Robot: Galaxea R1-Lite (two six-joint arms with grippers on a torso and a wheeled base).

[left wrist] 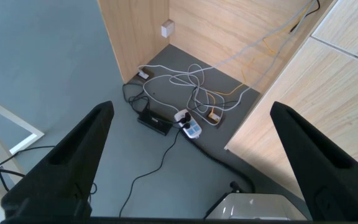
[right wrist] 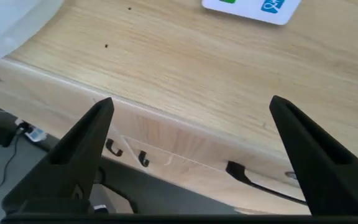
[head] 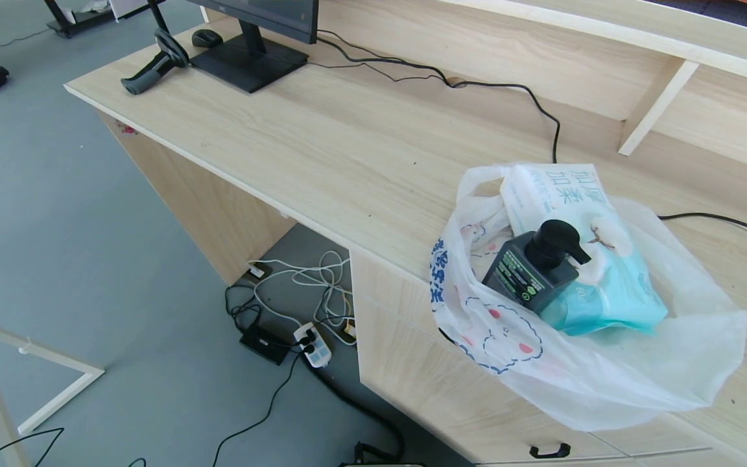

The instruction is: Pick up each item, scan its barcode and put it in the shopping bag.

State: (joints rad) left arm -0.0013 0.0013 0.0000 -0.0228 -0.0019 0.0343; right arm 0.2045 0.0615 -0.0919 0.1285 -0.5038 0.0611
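A translucent white shopping bag (head: 607, 370) with a cloud print lies open on the wooden counter near its front edge. Inside it rest a dark pump bottle (head: 532, 269) and a teal and white tissue pack (head: 591, 259). A handheld barcode scanner (head: 153, 65) lies at the counter's far left end. My left gripper (left wrist: 191, 158) is open, hanging over the floor and cables below the counter. My right gripper (right wrist: 191, 152) is open above the counter's front edge, with nothing between its fingers.
A monitor on its stand (head: 250, 58) and a mouse (head: 207, 37) sit at the counter's far left. Black cables (head: 542, 117) run across the counter. A power strip and tangled cords (head: 308, 340) lie on the floor. A white and blue card (right wrist: 253, 7) lies on the counter.
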